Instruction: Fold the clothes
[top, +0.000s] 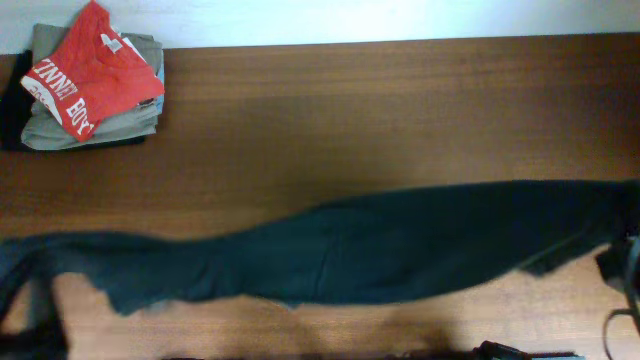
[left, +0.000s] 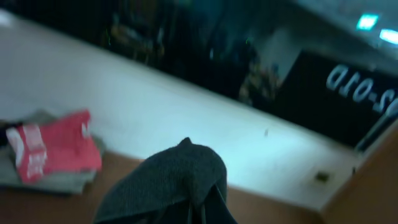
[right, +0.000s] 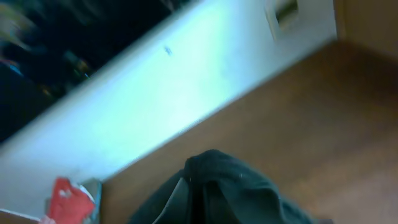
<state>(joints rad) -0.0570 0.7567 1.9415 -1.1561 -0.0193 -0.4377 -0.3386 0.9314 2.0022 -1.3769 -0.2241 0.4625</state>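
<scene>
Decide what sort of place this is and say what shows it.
Probably an indoor workroom set up for folding laundry: a wooden table, a dark T-shirt held stretched above it, and a stack of folded clothes at one corner.

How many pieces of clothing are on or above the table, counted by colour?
Charcoal-black T-shirt, stretched out: 1
Red T-shirt with white lettering, on top of the stack: 1
Khaki-olive folded garments under it: 2 layers visible, perhaps more hidden
Total: 4 visible
</scene>
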